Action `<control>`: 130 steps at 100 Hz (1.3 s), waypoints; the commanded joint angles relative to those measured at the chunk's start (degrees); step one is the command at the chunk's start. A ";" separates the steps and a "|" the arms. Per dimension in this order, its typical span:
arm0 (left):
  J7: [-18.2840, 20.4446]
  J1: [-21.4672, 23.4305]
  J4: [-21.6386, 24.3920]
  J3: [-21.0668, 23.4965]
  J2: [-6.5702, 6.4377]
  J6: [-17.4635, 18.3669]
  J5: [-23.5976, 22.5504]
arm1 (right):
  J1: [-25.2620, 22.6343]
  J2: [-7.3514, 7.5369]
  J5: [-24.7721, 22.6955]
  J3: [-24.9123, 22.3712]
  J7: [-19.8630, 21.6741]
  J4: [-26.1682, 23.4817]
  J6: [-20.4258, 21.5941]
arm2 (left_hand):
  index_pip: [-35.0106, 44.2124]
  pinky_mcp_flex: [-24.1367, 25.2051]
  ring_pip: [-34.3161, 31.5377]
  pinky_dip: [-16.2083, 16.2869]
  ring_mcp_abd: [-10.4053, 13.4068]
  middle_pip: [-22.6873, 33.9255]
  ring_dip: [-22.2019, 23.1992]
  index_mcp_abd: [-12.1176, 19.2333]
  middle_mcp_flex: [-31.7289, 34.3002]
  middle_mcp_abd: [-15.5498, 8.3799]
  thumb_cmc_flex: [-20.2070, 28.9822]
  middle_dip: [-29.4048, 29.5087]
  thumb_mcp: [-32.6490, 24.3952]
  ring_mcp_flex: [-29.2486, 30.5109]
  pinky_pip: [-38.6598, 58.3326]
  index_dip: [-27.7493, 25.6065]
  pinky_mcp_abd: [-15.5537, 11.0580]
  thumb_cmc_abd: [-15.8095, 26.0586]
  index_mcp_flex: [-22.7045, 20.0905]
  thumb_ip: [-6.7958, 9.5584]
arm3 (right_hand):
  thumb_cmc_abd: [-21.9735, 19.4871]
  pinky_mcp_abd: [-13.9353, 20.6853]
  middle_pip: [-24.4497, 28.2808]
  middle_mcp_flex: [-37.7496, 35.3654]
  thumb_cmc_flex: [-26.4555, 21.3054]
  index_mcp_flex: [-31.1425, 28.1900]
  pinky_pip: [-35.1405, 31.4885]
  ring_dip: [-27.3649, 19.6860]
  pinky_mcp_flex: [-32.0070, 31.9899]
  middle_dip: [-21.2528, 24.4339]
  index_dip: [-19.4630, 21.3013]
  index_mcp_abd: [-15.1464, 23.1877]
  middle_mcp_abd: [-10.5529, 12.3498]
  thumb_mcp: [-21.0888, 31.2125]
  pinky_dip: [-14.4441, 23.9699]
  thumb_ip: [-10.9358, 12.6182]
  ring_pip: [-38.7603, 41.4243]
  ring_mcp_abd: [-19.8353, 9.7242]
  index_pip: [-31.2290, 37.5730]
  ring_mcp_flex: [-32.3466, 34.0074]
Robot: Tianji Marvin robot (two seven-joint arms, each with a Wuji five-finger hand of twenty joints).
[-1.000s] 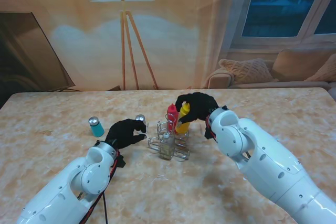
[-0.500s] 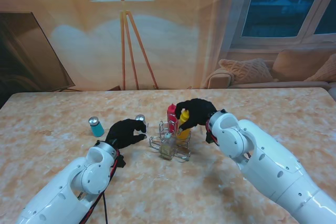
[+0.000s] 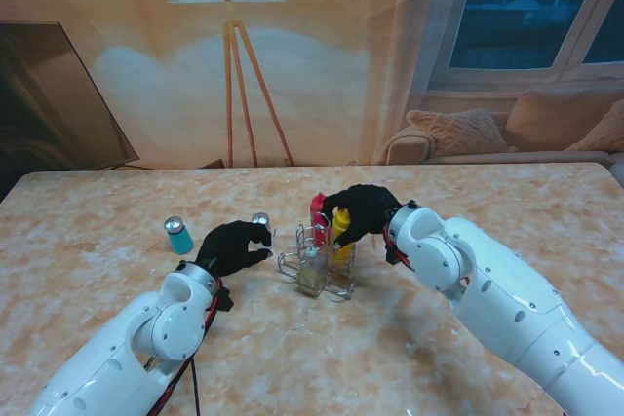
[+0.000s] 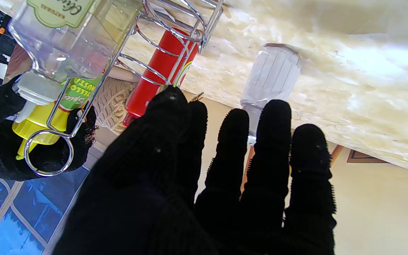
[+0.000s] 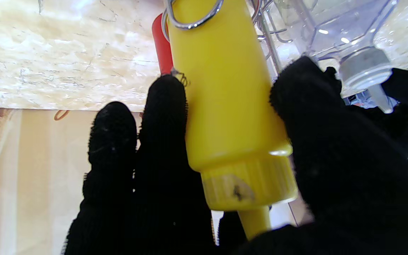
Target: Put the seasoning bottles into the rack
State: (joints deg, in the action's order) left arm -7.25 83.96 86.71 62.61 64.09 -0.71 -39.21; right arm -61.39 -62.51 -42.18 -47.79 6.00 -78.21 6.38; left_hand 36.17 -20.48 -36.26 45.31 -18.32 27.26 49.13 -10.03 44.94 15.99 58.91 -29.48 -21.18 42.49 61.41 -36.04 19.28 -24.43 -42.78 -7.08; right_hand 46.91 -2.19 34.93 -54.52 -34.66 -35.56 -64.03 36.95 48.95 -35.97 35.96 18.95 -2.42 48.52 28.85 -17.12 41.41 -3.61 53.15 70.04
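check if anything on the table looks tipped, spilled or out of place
Nothing is spilled or tipped. The yellow squeeze bottle stands nearly upright in the wire rack, gripped by the right hand. The blue shaker and clear silver-capped shaker stand upright outside it.

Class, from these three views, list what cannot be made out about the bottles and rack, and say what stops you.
- Yellow bottle: base hidden; the wrist view's edge cuts it off.
- Rack: compartments too small in the stand view.
- White shaker: its cap's fine detail, too small in the stand view and partly hidden behind the left robot hand fingers in the wrist view.
- Clear bottle: label cut off at the edge.
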 commanded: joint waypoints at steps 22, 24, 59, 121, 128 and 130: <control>0.63 0.09 0.06 0.03 0.14 -0.14 -0.13 | 0.44 0.02 -0.51 0.70 0.35 0.81 1.01 | 1.49 0.03 0.55 -0.97 0.69 0.47 -0.29 0.41 0.76 -0.75 -0.67 -0.25 -1.47 1.08 -0.38 0.60 -1.08 -1.60 -0.30 -1.35 | -0.75 2.69 7.65 -5.72 -7.62 -4.59 0.47 1.07 -0.16 -3.06 3.59 4.76 10.66 10.71 1.13 -0.02 0.80 -9.32 10.14 0.90; 0.63 0.08 0.05 0.04 0.14 -0.14 -0.13 | 0.41 0.00 -0.52 0.74 0.25 0.86 1.08 | 1.55 -0.01 0.53 -0.97 0.72 0.50 -0.28 0.40 0.82 -0.73 -0.68 -0.26 -1.47 1.12 -0.36 0.57 -1.08 -1.57 -0.39 -1.35 | -0.70 2.66 7.65 -5.76 -7.53 -4.60 0.48 1.07 -0.15 -3.06 3.58 4.85 10.65 10.69 1.14 -0.07 0.78 -9.32 10.11 0.89; 0.60 -0.06 -0.12 0.00 0.16 -0.09 -0.08 | 0.44 0.12 -0.80 1.17 -0.02 1.87 2.44 | 1.46 0.13 0.60 -1.00 0.66 0.45 -0.30 0.31 0.73 -0.71 -0.84 -0.24 -1.37 1.00 -0.41 0.65 -1.04 -1.49 -0.27 -1.38 | -4.20 0.10 4.09 -2.59 -0.48 -2.18 3.54 0.46 -4.72 -2.07 0.10 3.40 8.94 8.23 1.24 -0.62 -2.12 -6.80 7.13 -3.65; 0.52 -0.11 -0.16 -0.10 0.09 -0.04 -0.62 | 0.68 0.25 -1.67 1.22 -0.46 2.61 3.48 | 1.51 0.10 0.60 -1.05 0.77 0.48 -0.32 0.41 0.73 -0.78 -0.72 -0.24 -1.64 1.04 -0.43 0.62 -1.13 -1.95 -0.24 -1.36 | -8.62 -3.10 2.67 5.03 5.49 1.87 4.24 -2.95 -10.82 2.31 -0.95 -1.91 6.26 5.18 1.29 1.02 -5.18 -3.87 0.82 -10.16; 0.52 -0.12 -0.16 -0.11 0.08 -0.03 -0.67 | 0.65 0.24 -1.65 1.17 -0.56 2.66 3.60 | 1.49 0.05 0.61 -1.06 0.76 0.47 -0.33 0.41 0.69 -0.68 -0.76 -0.24 -1.72 1.05 -0.41 0.63 -1.12 -2.06 -0.19 -1.38 | -9.16 -3.28 2.45 5.62 6.51 1.98 3.99 -3.18 -11.40 2.47 -0.66 -2.64 6.02 5.22 1.24 1.47 -5.40 -3.73 -0.24 -10.53; 0.51 -0.12 -0.16 -0.11 0.08 -0.04 -0.68 | 0.65 0.24 -1.67 1.17 -0.62 2.70 3.64 | 1.50 0.08 0.62 -1.06 0.77 0.50 -0.33 0.41 0.73 -0.78 -0.74 -0.25 -1.76 1.04 -0.42 0.63 -1.11 -2.07 -0.20 -1.38 | -9.32 -3.34 2.39 5.74 6.75 2.07 3.99 -3.20 -11.52 2.49 -0.64 -2.87 5.92 5.20 1.22 1.53 -5.44 -3.66 -0.43 -10.65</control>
State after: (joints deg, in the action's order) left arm -7.38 83.85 86.50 62.55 64.10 -0.70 -39.72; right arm -60.40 -62.25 -43.74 -46.63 4.68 -75.51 9.71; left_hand 36.76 -20.48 -36.26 44.88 -18.32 27.27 49.13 -10.03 44.94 15.99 58.90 -29.48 -21.33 42.49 61.39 -36.03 19.26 -25.49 -42.78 -7.08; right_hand 40.88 -5.07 35.92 -50.80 -28.83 -32.84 -59.82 35.12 38.44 -34.15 33.89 18.72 0.71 50.68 28.97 -18.11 37.31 -5.77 51.98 60.64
